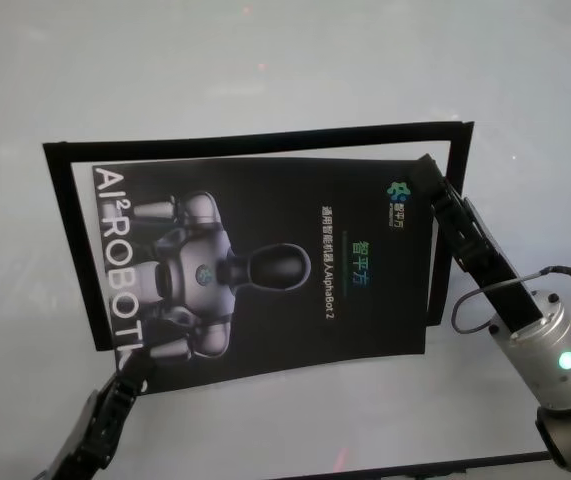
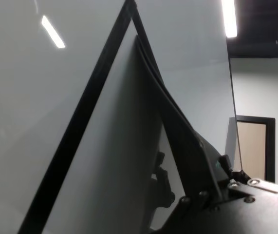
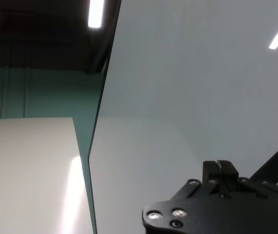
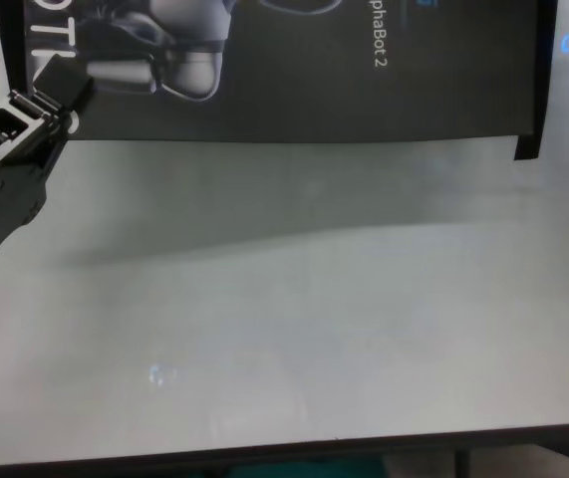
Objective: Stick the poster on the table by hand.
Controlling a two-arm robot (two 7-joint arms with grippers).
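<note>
- one poster [image 1: 265, 265] is raised off the table [image 1: 265, 60], long axis running left to right, its printed robot's head toward the right.
- left gripper [image 1: 135, 372] sits at its near-left corner, right gripper [image 1: 433, 175] at its far-right corner.
- whether either gripper's fingers are apart or together can't be told.
</note>
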